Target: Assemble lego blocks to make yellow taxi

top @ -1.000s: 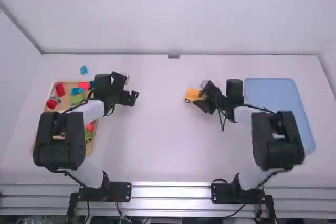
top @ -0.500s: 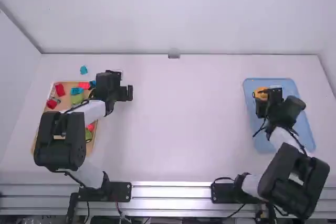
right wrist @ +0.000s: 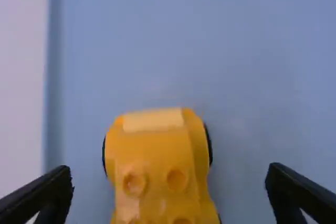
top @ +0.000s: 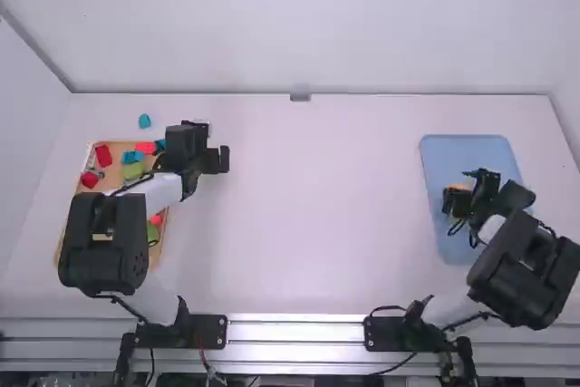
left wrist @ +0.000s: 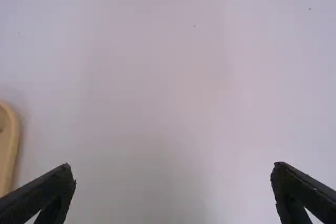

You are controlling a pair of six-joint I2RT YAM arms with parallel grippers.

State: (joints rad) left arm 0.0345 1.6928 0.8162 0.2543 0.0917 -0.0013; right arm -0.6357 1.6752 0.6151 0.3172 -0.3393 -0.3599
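From the high view, I have my right gripper (top: 464, 188) over the blue tray (top: 458, 153), with a bit of the yellow car (top: 460, 187) peeking out beside it; the arm hides too much for me to read the car's heading there. My left gripper (top: 219, 160) hangs over the table, just beside the tan tray (top: 116, 171), where red, green and blue blocks (top: 104, 155) lie; one blue block (top: 144, 120) sits on the table just past that tray. In the left wrist view, my left jaws stand wide apart with bare tabletop between them and the tan tray's rounded edge near one finger. In the right wrist view, my right jaws are spread too, with a gap on either side of the car. Its long axis runs outward from between the fingers, nearly parallel to the blue tray's edge beside it. The end with the pale panel and black wheels points away from my gripper, round studs facing the camera; I can't tell whether that end is its nose.
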